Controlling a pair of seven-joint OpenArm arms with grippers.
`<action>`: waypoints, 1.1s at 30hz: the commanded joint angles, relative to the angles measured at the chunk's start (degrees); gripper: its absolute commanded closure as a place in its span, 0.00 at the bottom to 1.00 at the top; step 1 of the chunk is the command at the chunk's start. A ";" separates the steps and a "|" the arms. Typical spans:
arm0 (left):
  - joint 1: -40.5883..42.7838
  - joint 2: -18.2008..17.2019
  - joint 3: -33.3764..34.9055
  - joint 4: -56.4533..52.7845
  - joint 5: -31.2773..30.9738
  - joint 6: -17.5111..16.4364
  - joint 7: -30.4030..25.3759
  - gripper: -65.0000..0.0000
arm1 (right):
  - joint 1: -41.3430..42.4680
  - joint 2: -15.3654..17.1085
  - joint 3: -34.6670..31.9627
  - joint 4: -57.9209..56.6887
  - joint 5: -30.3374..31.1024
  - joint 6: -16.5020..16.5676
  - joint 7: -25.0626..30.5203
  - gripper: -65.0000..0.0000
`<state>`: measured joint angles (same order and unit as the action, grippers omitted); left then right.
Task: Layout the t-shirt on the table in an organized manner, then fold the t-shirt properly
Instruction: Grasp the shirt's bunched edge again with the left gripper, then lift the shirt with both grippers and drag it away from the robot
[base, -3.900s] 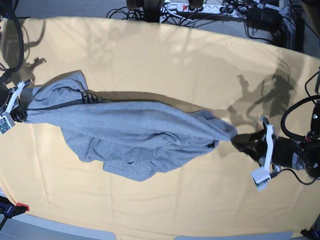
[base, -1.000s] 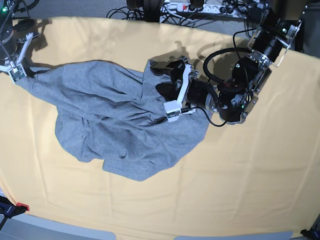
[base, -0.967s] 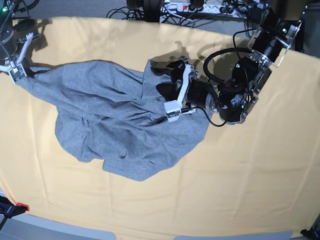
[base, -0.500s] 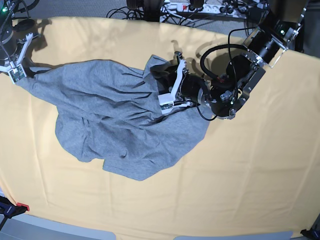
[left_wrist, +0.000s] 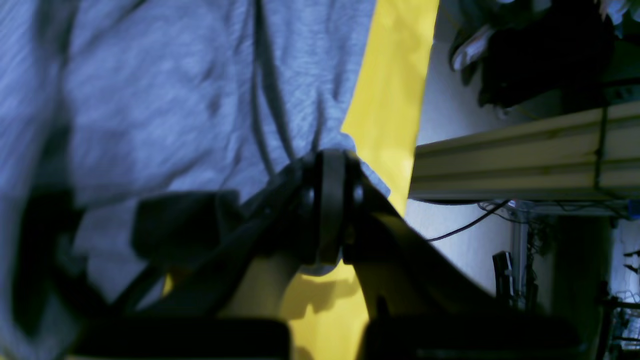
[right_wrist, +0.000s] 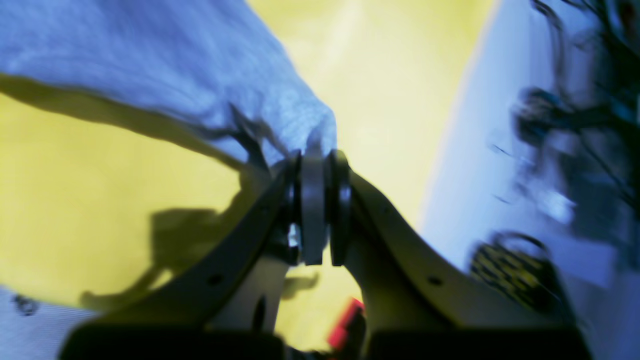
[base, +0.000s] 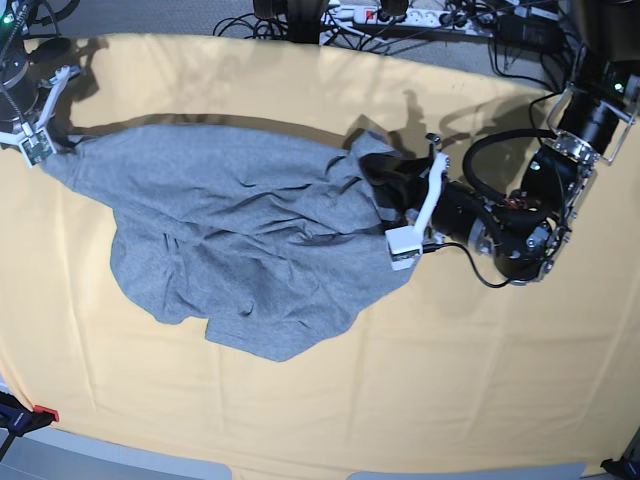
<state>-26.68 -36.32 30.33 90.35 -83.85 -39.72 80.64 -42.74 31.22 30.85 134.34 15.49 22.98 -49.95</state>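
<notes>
Item 1 – t-shirt (base: 230, 240): heather grey, rumpled, lies across the table's left-centre; far edge drawn fairly straight between the two arms, near part bunched w/ folds, a flap trailing toward the near edge. No lettering visible.

Item 2 – table (base: 480, 380): pale orange-yellow cover, mostly bare right and near side.

Item 3 – right gripper (right_wrist: 315, 155): clenched on a corner of shirt fabric, at the far-left corner of the table in base view (base: 38, 140).

Item 4 – left gripper (left_wrist: 327, 160): jaws pressed together w/ grey cloth pinched at the tips; in base view (base: 395, 190) sits at the shirt's right end, near table centre.

Step in hand (judgement): layout stage, spreading the shirt by two held points; fold not started.

Next move calls for (judgement): pull grips apart to take out slack, lay cloth flat w/o dragging the bunched near part; regrasp probably needed at sleeves/hem. Risk: thin pinch may slip.
</notes>
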 joint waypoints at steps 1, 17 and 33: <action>-1.44 -1.36 -0.57 0.74 -1.15 -0.28 -0.64 1.00 | -0.11 0.87 0.55 0.66 0.44 -0.09 0.87 1.00; -0.42 -13.94 -0.22 12.22 -1.15 -0.28 -0.64 1.00 | -1.53 0.90 0.55 0.66 10.80 7.54 -13.75 1.00; 7.30 -29.44 3.06 28.57 -1.15 -0.28 -0.64 1.00 | -16.20 4.07 0.72 0.66 11.56 10.78 -20.87 1.00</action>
<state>-18.85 -64.62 33.76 118.24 -84.09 -39.75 79.50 -58.33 34.52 30.92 134.34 28.18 33.78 -69.58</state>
